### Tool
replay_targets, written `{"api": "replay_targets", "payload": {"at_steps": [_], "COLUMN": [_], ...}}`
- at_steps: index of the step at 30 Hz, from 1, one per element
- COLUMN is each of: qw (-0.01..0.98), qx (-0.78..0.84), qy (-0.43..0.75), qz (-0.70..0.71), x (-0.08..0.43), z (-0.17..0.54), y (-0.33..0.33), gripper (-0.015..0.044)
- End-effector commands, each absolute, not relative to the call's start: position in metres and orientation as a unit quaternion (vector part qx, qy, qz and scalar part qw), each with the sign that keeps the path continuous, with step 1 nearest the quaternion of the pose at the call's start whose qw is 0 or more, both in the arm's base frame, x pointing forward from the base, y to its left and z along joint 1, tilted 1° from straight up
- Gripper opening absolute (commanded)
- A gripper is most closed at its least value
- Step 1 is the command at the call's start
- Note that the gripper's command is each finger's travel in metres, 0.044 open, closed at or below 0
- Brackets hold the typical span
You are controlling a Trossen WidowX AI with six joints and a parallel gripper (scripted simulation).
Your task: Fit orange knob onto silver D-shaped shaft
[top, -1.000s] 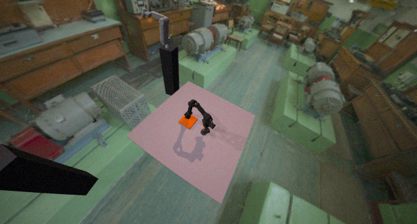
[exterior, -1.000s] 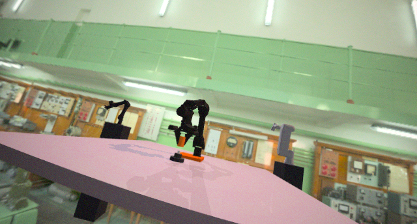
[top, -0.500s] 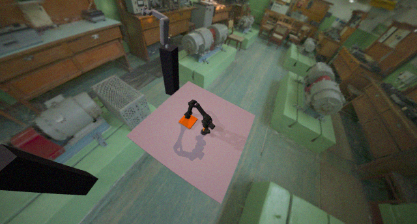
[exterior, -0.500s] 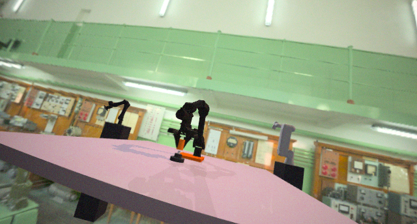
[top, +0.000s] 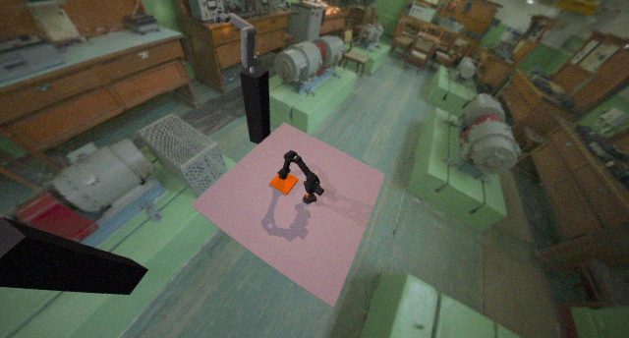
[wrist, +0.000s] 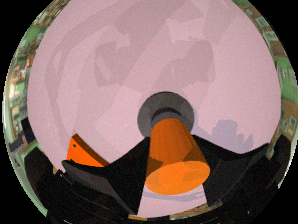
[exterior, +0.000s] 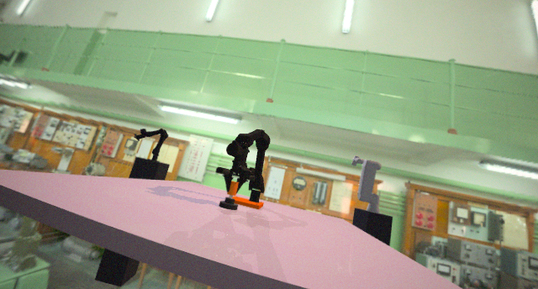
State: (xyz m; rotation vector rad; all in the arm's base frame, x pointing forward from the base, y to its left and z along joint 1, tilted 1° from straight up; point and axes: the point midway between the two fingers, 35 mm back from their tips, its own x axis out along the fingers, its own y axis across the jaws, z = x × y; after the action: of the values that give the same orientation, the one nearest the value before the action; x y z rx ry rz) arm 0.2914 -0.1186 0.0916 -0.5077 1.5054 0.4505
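The orange knob [exterior: 234, 187] [wrist: 175, 150] is between the fingers of my gripper [exterior: 234, 191] [wrist: 170, 140], which is shut on it. In the wrist view its wide flat end faces the camera and its narrower end points at the pedestal. The dark grey round pedestal [exterior: 227, 205] [wrist: 145, 119] stands on the pink table, directly below the knob in the exterior view. The knob's lower end is at or just above the pedestal's raised middle; I cannot tell if they touch. The silver shaft, its flat side and the hole under the knob are hidden.
The arm's orange base plate [top: 283, 185] [exterior: 249, 202] [wrist: 85, 154] lies on the pink table [top: 295, 259] [exterior: 168, 230] near the pedestal. Other arms on black stands [top: 256, 107] [exterior: 149, 168] are beyond the table. Shadows of the arm fall across the table.
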Motion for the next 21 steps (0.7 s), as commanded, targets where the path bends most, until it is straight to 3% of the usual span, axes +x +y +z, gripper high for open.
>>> {"api": "replay_targets", "payload": {"at_steps": [1,21], "qw": [0.678,0.678], "qx": [-0.227,-0.226], "qy": [0.670,0.670], "qz": [0.200,0.200], "x": [0.291,0.292], "z": [0.090,0.077], "y": [-0.119,-0.119], "gripper": [0.0000,0.0000]}}
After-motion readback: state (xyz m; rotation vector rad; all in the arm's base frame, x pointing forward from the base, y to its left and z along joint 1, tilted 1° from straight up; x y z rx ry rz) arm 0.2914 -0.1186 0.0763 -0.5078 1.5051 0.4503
